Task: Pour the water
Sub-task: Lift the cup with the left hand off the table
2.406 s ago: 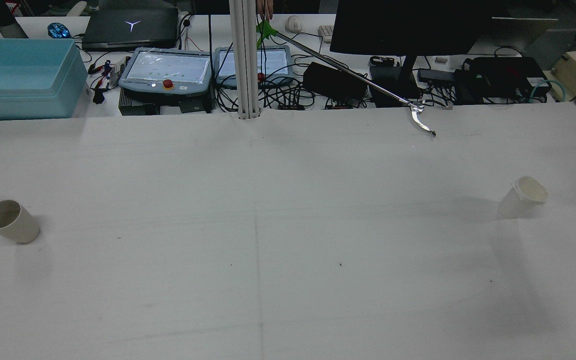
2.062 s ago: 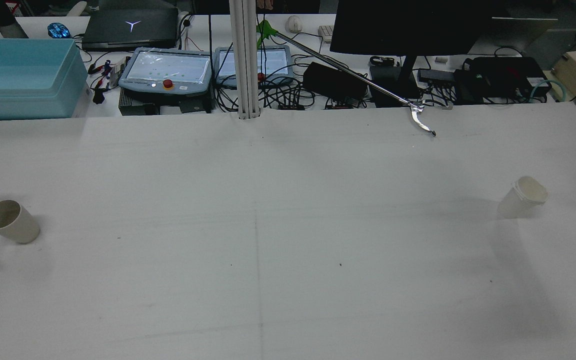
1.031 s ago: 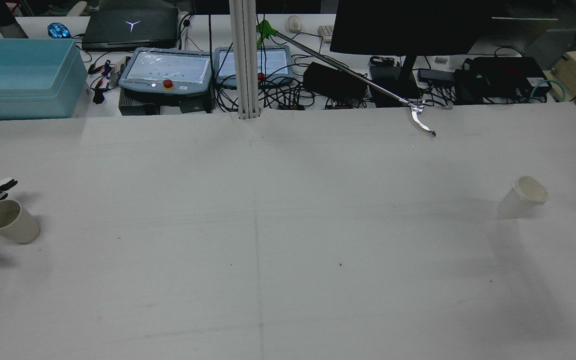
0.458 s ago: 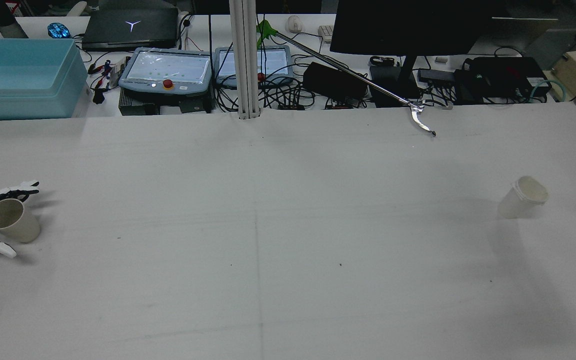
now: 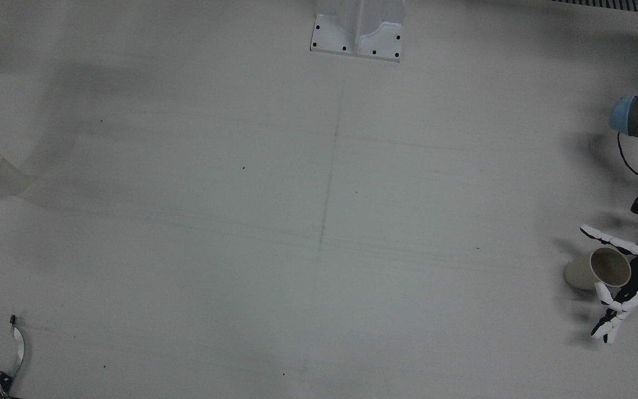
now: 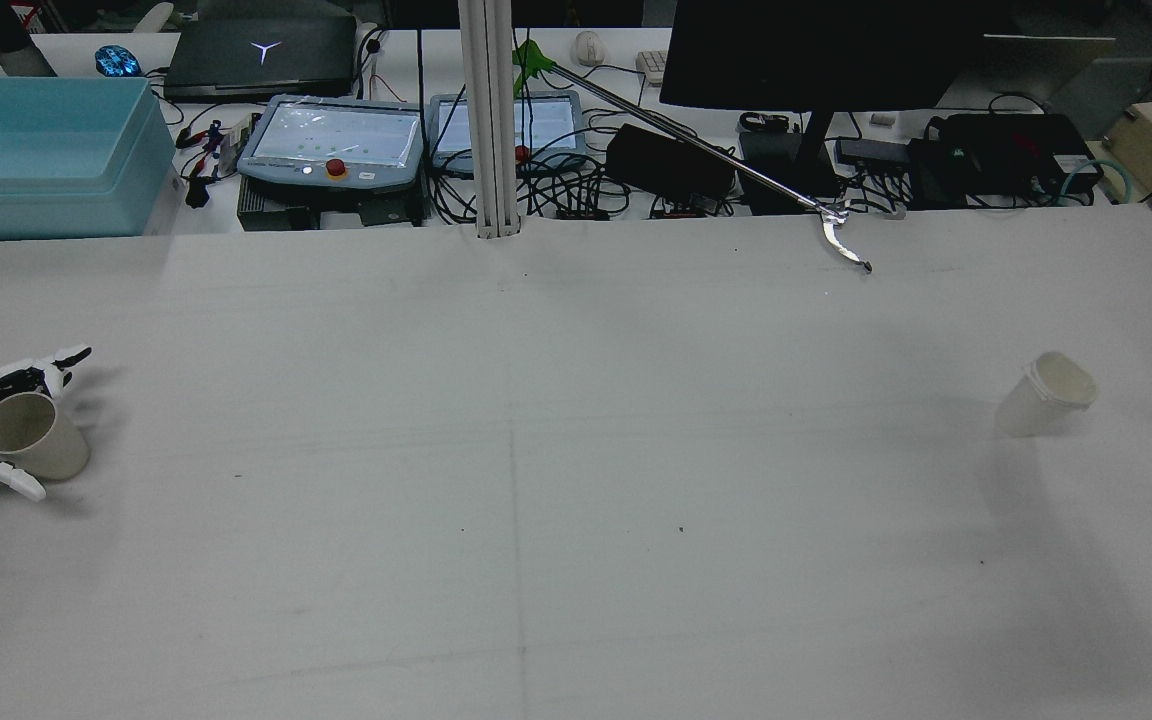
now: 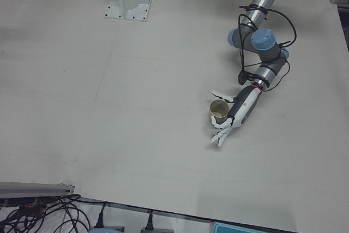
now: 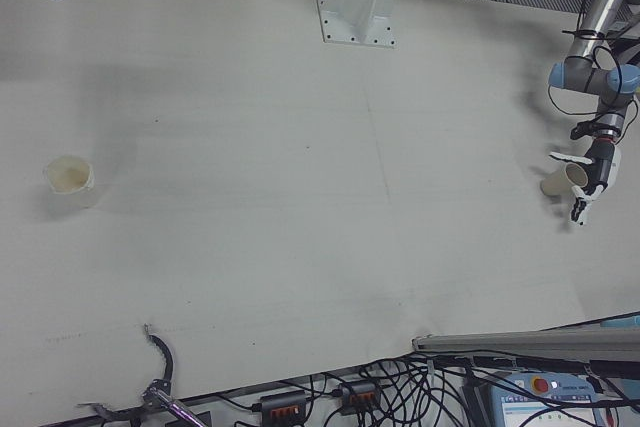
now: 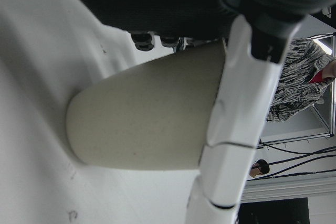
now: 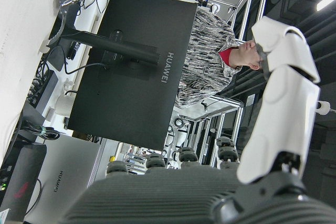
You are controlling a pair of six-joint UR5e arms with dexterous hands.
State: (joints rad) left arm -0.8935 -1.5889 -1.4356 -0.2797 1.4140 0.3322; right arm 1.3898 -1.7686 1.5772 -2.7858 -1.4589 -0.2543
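A white tabletop fills the station. Behind it stand a black monitor, a blue bin and two teach pendants.

Two cups: beige cup, white cup.

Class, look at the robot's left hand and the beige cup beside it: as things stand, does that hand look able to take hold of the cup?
Probably yes. The left hand has its fingers on both sides of the beige cup, which stands upright on the table. Nothing lies between them; whether the fingers already touch it is unclear.
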